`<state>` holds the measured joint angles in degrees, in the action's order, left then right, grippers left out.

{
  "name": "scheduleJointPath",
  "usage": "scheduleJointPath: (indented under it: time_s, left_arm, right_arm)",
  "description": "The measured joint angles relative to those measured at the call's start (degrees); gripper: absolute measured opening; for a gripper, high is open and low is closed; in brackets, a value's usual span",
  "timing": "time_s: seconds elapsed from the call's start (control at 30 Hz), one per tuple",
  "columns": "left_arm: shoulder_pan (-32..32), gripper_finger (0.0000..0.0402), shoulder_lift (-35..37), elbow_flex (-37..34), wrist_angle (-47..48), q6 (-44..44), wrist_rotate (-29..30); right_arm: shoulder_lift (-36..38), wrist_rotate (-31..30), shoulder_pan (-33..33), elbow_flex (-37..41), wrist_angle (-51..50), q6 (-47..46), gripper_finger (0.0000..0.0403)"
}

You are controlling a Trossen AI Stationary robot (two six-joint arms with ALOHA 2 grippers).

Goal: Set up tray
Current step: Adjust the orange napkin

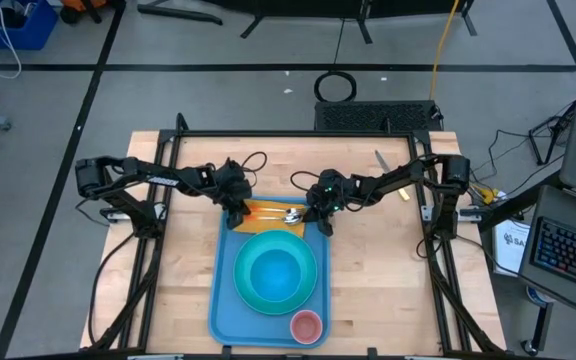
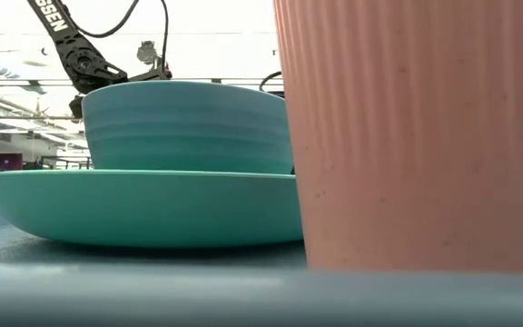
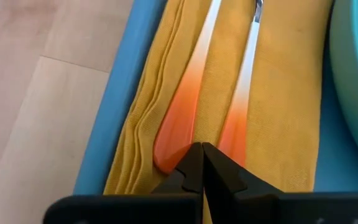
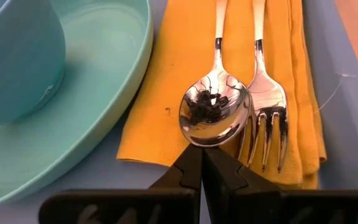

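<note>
The pink cup (image 2: 416, 127) fills the low view, with the bowl (image 2: 187, 125) and plate (image 2: 143, 207) behind, all on the tray (image 1: 222, 300). At the far napkin (image 1: 268, 212), left gripper (image 3: 201, 148) and right gripper (image 4: 201, 149) are each shut, empty. Nudge the 2 utensils gently, keeping them parallel.

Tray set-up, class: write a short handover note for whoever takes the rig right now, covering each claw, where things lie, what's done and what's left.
Left claw: shut, empty, at the orange handle ends of the cutlery.
Right claw: shut, empty, at the spoon bowl.
Tray: on the table, holding the plate with the bowl on it, the pink cup at its near corner, and the napkin at its far end.
Done: spoon and fork lie side by side on the napkin.
Left: probably only pulling both arms away; check nothing is missing.
</note>
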<state>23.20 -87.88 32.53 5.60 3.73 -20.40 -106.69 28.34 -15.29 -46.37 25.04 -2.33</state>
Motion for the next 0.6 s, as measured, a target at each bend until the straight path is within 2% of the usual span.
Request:
scheduleJointPath:
  time_s: [0.17,0.37,0.6]
  left_arm:
    - [-0.1,0.0007,-0.1,0.9,0.3,0.2,1.1]
    - [-0.2,0.0004,-0.1,1.5,0.5,0.2,6.0]
    - [-1.0,0.0004,-0.1,1.5,0.7,0.2,4.1]
  right_arm:
    - [0.0,0.0,0.0,0.0,0.4,0.2,0.0000]
    - [0.0,0.0,0.0,0.0,0.4,0.4,0.0000]
    - [0.0,0.0,0.0,0.0,0.4,0.7,0.0000]
